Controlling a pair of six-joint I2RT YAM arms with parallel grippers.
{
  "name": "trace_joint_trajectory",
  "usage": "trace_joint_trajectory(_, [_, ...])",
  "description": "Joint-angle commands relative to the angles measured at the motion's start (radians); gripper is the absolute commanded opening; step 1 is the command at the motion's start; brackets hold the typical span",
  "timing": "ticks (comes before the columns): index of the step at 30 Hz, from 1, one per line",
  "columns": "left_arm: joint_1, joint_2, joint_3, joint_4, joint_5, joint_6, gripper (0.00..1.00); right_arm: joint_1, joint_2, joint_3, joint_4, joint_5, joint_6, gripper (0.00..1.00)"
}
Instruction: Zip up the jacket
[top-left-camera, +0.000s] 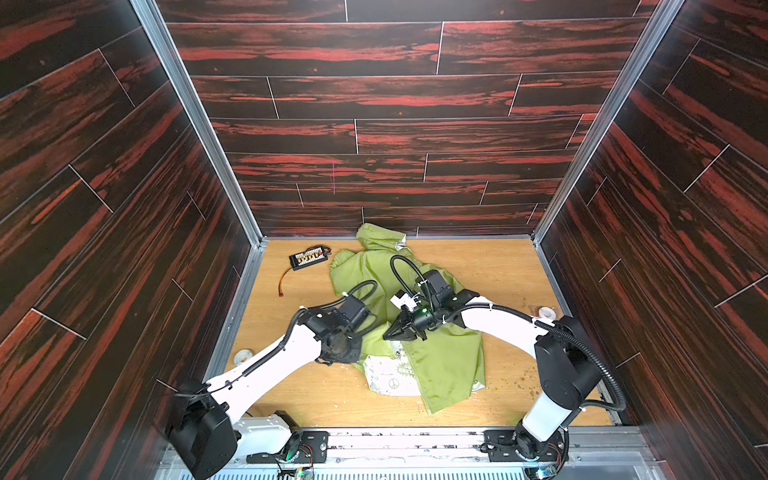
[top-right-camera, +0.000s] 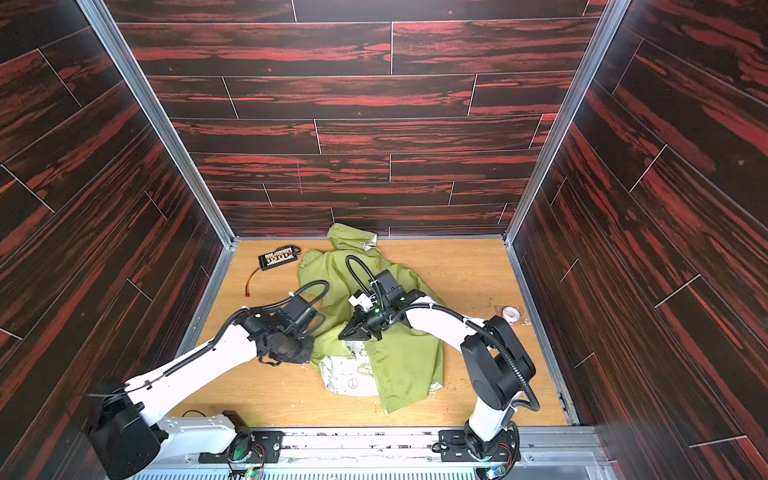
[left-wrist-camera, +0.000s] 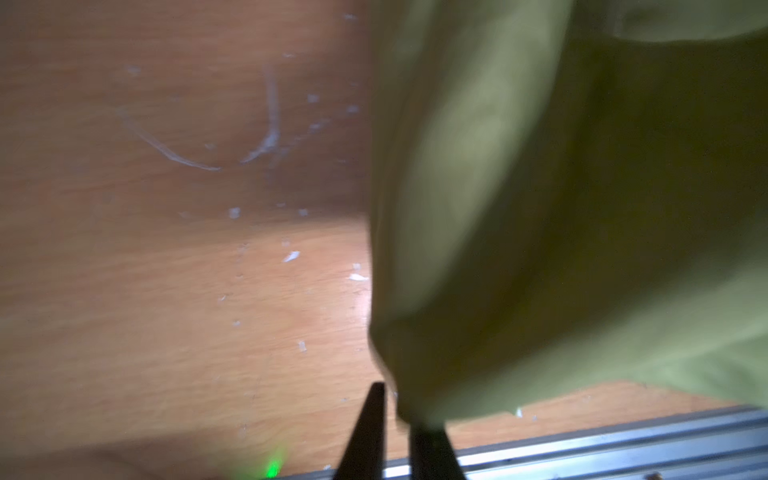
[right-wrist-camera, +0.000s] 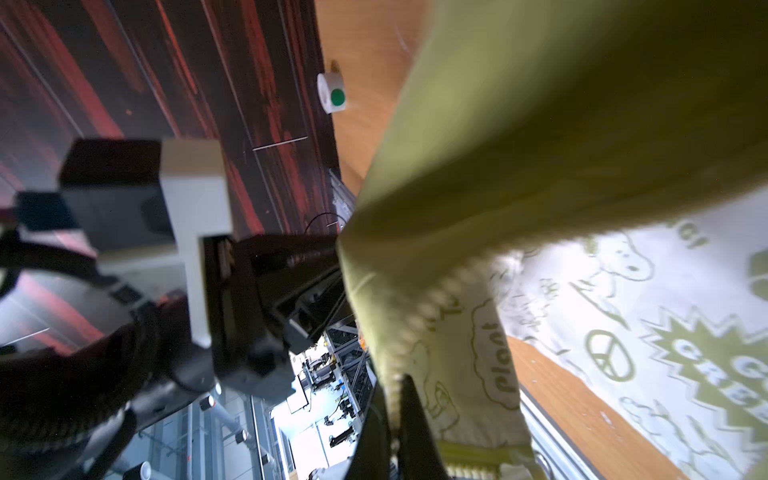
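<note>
Right gripper (right-wrist-camera: 395, 388) fingers filled the bottom centre of the right wrist view, clamped on the jacket (right-wrist-camera: 540, 124) at its toothed zipper edge (right-wrist-camera: 436, 299). The white printed lining (right-wrist-camera: 644, 311) spread out to the right. Left gripper (left-wrist-camera: 397, 411) sat at bottom centre of the left wrist view with its fingers a little apart and a bare gap between them. A blurred green fold lay over one fingertip, apparently not pinched. In both top views the jacket (top-left-camera: 440, 361) (top-right-camera: 399, 365) lay crumpled mid-table (top-left-camera: 498, 270), running from the back wall down to lower centre, with the lining turned out at its lower left. The right gripper held the front edge just above that lining. A black board with wires (top-left-camera: 309, 257) lay upper left of the jacket, apart from it. A tape roll (top-left-camera: 545, 311) sat near the right wall.
</note>
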Motion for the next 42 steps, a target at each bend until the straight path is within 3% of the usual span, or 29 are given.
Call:
trace_joint_trajectory(1, [0.014, -0.144, -0.047, -0.041, -0.028, -0.201, 0.53, 0.005, 0.03, 0.029, 0.031, -0.045, 0.05, 0.0])
trace_joint_trajectory(3, [0.014, -0.233, -0.095, 0.009, -0.009, -0.293, 0.62, 0.007, 0.031, 0.028, 0.069, -0.056, 0.086, 0.0])
trace_joint_trajectory(7, [0.014, -0.411, -0.21, 0.196, 0.072, -0.467, 0.64, 0.012, 0.053, 0.029, 0.17, -0.083, 0.175, 0.0])
trace_joint_trajectory(12, [0.012, -0.584, -0.472, 0.754, 0.199, -0.834, 0.65, 0.028, 0.1, 0.052, 0.345, -0.103, 0.333, 0.0])
trace_joint_trajectory(14, [0.012, -0.604, -0.5, 0.807, 0.18, -0.877, 0.66, 0.036, 0.134, 0.085, 0.396, -0.104, 0.384, 0.0])
trace_joint_trajectory(21, [0.049, -0.629, -0.448, 0.675, 0.021, -0.798, 0.7, 0.02, 0.3, 0.395, 0.118, -0.023, 0.249, 0.0])
trace_joint_trajectory(26, [0.167, -0.591, -0.431, 0.669, 0.094, -0.763, 0.7, -0.048, 0.4, 0.588, 0.017, 0.053, 0.214, 0.0])
trace_joint_trajectory(31, [0.264, -0.512, -0.325, 0.604, 0.182, -0.648, 0.7, -0.124, 0.502, 0.88, -0.166, 0.135, 0.132, 0.0])
trace_joint_trajectory(42, [0.45, -0.334, -0.164, 0.604, 0.36, -0.517, 0.7, -0.235, 0.766, 1.496, -0.293, 0.223, 0.232, 0.0])
